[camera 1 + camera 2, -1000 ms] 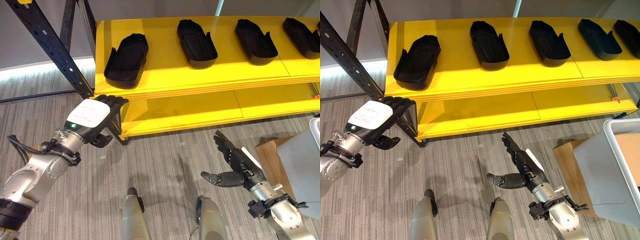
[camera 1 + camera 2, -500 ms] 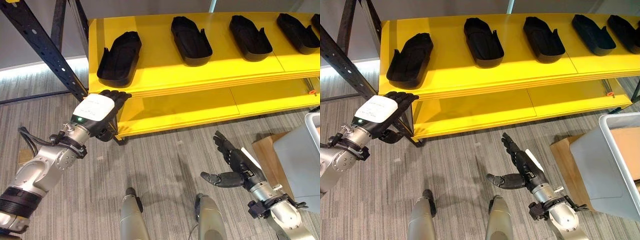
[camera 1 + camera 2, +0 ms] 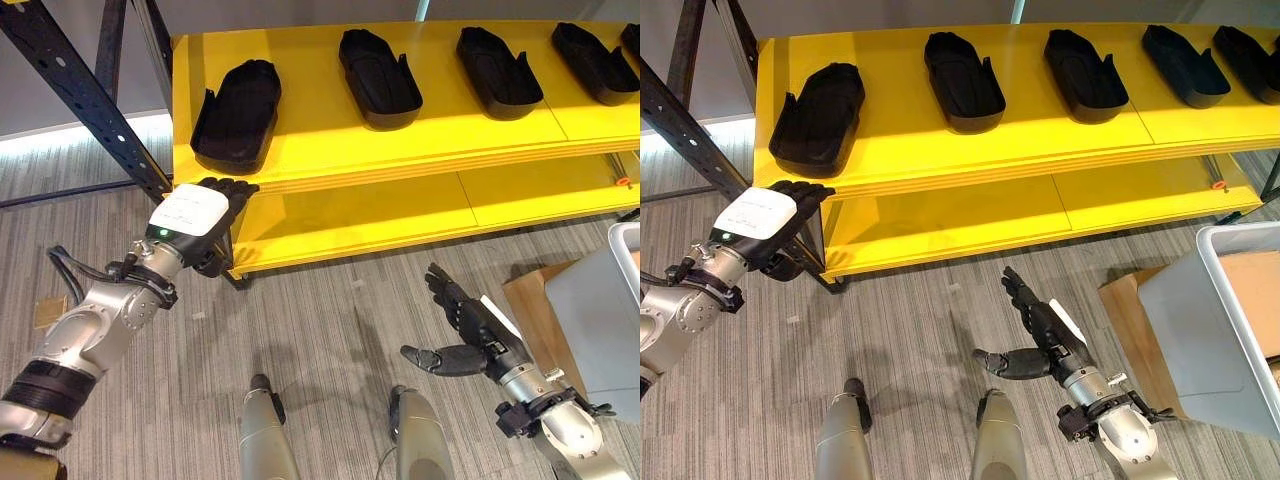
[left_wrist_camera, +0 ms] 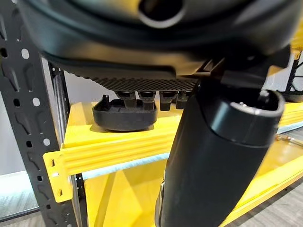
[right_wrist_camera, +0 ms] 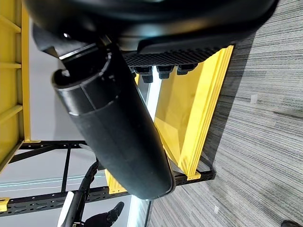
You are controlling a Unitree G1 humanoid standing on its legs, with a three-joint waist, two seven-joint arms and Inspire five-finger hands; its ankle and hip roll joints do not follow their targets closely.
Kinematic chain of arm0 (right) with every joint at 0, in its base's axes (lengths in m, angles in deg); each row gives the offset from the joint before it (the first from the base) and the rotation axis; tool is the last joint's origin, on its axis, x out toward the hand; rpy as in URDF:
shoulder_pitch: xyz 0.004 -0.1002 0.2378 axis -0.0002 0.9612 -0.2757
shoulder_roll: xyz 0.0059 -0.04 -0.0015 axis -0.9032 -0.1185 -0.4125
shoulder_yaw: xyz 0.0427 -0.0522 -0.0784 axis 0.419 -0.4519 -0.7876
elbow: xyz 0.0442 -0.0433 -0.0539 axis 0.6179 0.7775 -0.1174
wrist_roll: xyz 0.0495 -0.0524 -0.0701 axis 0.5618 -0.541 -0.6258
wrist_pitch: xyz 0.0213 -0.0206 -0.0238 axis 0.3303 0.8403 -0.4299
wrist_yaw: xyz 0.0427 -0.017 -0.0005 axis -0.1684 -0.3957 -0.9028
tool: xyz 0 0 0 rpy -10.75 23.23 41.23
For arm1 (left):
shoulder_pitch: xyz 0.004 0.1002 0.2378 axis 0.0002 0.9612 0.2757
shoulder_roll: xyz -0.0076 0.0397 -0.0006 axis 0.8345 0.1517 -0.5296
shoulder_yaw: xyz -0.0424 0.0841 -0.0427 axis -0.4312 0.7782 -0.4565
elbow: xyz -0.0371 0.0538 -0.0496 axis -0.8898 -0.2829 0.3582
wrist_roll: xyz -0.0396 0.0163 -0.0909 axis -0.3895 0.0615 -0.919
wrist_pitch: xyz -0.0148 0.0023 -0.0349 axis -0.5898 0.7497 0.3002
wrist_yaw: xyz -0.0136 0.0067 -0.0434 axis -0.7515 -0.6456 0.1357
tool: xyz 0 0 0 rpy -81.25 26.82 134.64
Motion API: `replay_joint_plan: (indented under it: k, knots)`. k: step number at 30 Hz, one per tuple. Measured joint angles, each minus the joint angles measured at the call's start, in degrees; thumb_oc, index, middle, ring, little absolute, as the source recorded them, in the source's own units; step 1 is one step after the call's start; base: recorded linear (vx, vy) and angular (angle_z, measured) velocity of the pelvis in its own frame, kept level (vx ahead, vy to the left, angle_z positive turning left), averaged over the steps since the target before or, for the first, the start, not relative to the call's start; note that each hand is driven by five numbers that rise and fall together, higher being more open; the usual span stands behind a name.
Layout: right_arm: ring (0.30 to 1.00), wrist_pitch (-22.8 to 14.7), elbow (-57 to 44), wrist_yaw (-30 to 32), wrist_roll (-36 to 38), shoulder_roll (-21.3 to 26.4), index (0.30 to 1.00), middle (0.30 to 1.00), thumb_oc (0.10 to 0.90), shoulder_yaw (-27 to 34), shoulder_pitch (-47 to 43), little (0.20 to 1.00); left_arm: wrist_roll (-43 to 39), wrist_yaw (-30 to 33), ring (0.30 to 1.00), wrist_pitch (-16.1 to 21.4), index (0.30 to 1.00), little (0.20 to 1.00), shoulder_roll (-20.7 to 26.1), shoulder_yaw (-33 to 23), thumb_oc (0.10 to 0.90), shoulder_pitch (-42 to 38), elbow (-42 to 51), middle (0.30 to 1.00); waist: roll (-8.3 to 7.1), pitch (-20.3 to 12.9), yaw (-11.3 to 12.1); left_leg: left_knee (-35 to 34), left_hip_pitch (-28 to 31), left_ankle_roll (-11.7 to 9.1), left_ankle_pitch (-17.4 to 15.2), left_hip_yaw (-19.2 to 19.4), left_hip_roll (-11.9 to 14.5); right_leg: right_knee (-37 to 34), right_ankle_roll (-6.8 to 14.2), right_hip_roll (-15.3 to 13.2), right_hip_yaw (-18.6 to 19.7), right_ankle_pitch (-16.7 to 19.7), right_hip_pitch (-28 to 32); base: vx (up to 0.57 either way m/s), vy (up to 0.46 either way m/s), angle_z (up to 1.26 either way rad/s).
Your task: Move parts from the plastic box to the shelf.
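Spanning grey carpet (image 3: pixel 330 300), yellow shelf (image 3: pixel 330 150) with black parts (image 3: pixel 237 112); both hands' fingers relaxed, empty.

A brown cardboard box (image 3: pixel 1127 315) sits on the grey striped carpet (image 3: pixel 910 330), touching the grey bin's side.

Silver-grey arms; dark hands; white hand-back cover.

Parts (image 3: pixel 236 112) in row on shelf (image 3: pixel 330 145); box (image 3: pixel 1230 330) right.
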Motion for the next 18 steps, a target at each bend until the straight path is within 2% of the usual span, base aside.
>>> replay_joint_plan:
  k: [18]
  knots:
    - [1.000,0.0,0.0,-0.4,0.0,0.0,1.000,1.000,0.900,0.0,0.3,1.000,0.0,1.3,1.000,-1.1,1.000,1.000,0.0,1.9,0.900,-4.6,-4.8,1.000,-0.32,0.2,-0.3,0.2,-0.1,-0.1,-0.1,0.1,0.0,0.0,0.0,0.0,0.1,0.0,-0.2,0.00,0.000,0.00]
